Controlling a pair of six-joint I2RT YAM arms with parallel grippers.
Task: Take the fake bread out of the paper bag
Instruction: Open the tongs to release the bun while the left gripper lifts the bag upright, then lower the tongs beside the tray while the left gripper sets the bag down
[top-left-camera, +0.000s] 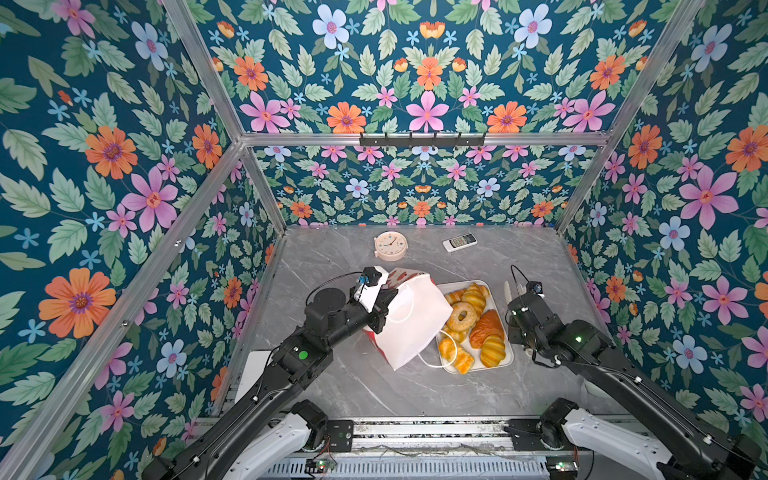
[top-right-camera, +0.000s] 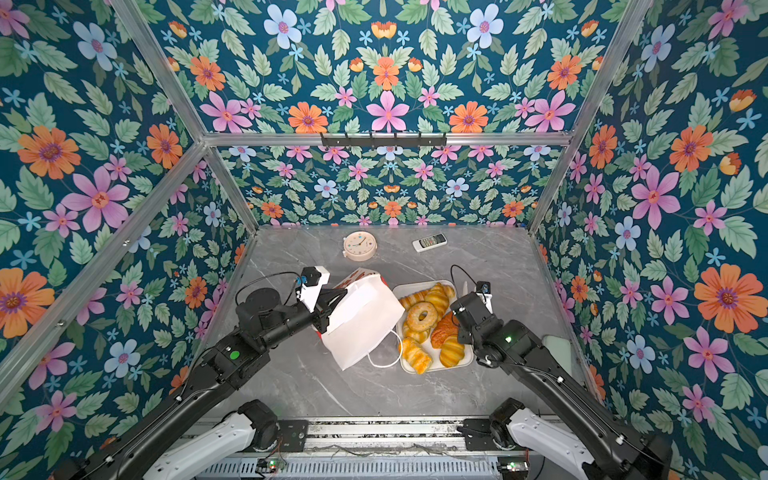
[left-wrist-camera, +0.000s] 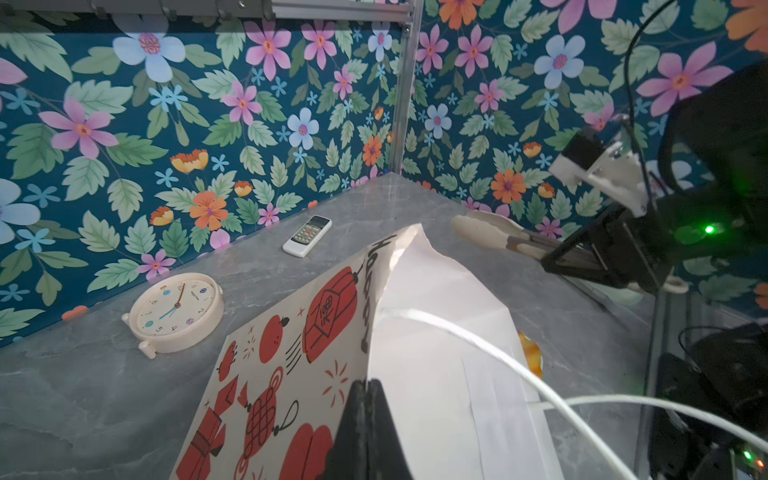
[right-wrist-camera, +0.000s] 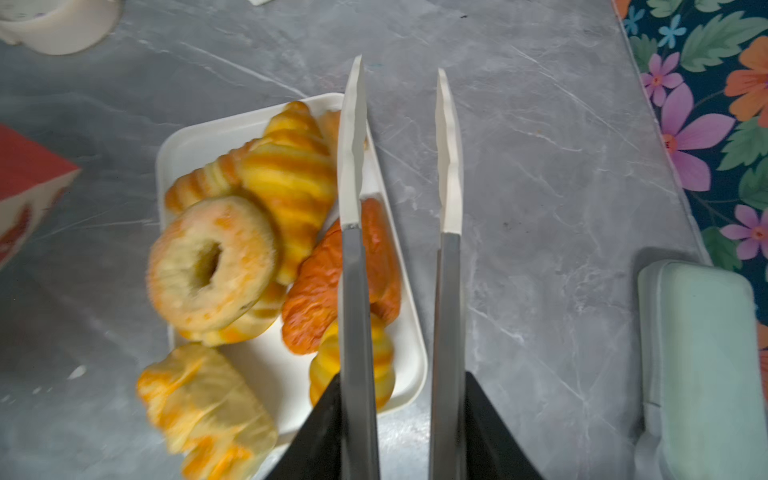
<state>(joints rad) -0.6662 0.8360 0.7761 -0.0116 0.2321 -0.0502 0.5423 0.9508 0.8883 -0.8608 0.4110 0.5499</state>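
Bread (top-left-camera: 484, 328) lies heaped on the tray (top-left-camera: 449, 286) at the bag's (top-left-camera: 415, 328) 3 o'clock. Left tool (left-wrist-camera: 365, 384) pinches the bag's edge. Right tool (right-wrist-camera: 405, 382) grips empty, parted tongs (right-wrist-camera: 351, 166) at the tray's 3 o'clock side. Unloading looks nearly done; next, check the bag's hidden inside.

Grey marbled table (top-left-camera: 374, 386), bright colours
White bag (top-left-camera: 415, 328) with red lantern prints; golden-yellow and brown bread (top-left-camera: 461, 316); white tray (right-wrist-camera: 195, 137); cream clock (top-left-camera: 390, 245).
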